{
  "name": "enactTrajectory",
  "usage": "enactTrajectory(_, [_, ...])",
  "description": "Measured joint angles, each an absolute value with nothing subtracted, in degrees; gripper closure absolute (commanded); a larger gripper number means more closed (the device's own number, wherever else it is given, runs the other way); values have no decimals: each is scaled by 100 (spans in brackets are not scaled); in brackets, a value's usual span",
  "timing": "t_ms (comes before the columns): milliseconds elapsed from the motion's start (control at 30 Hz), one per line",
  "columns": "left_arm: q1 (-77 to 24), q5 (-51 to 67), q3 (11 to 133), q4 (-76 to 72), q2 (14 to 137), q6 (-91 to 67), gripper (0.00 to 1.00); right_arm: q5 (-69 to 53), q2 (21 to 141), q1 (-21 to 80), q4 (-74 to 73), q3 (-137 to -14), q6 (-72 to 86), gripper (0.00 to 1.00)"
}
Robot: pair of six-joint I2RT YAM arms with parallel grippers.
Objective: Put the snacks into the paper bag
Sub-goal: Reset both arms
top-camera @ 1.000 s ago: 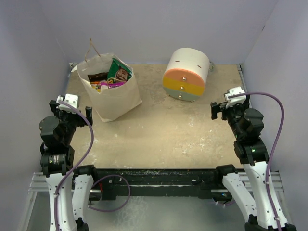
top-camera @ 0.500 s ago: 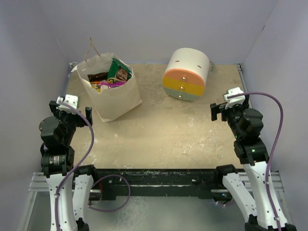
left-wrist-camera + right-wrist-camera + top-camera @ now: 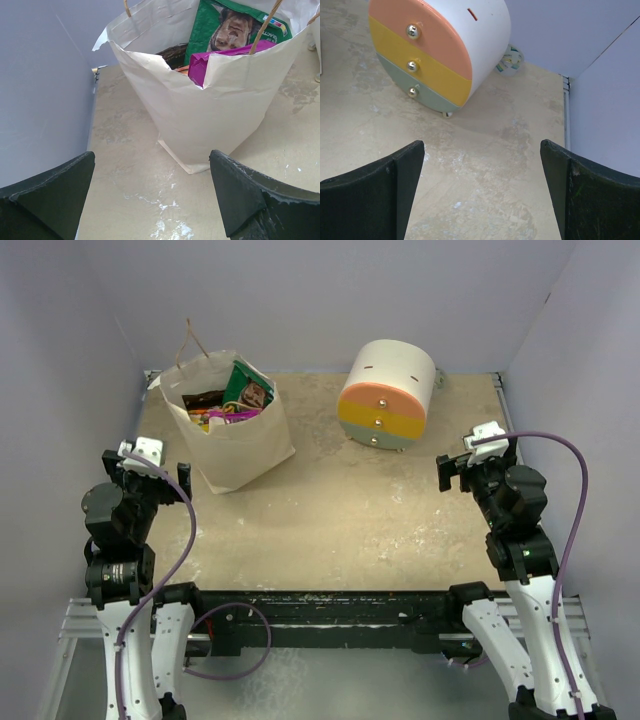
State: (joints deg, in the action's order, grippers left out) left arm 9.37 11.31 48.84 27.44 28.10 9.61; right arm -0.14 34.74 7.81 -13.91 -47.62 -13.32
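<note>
**Notes on handling: light, crinkly, easy to crush**

Spread to the limit and holding nothing: left pincer (image 3: 152,155), hanging just short of the paper bag (image 3: 215,110). Equally wide and equally bare: right pincer (image 3: 482,145), facing the round drawer unit (image 3: 440,50) over sandy, scuffed table (image 3: 330,520), well apart from the bag.

Bag upright at the far left of the table, mouth open, snacks (image 3: 222,408) inside. Above the rim: green packet (image 3: 225,27), purple packet (image 3: 200,62), and brown chip bag (image 3: 175,52) further back. Others too buried to tell apart. By the look of it, little or nothing left to load.

Packets of glossy film, probably light, slippery and puffed with air. Best pinched at a flat sealed edge, not across the belly, to avoid crushing the contents.

Bag of thin cream paper, creased, firm along the folds, soft in the walls, notched at the near rim. Likely to buckle or tip under a sideways push, even with the load inside.

Twine handles (image 3: 262,25) thin, brown and standing upright, probably too fine for a sure pinch. Safer hold, if steadying is wanted: the doubled paper at a rim corner.
</note>
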Motion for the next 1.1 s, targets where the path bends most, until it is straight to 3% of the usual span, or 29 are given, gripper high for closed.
enactTrajectory(1100, [939,1107,4882,2740,2773,965,1,-73,3433,781,-1404,-4762,-1350,0])
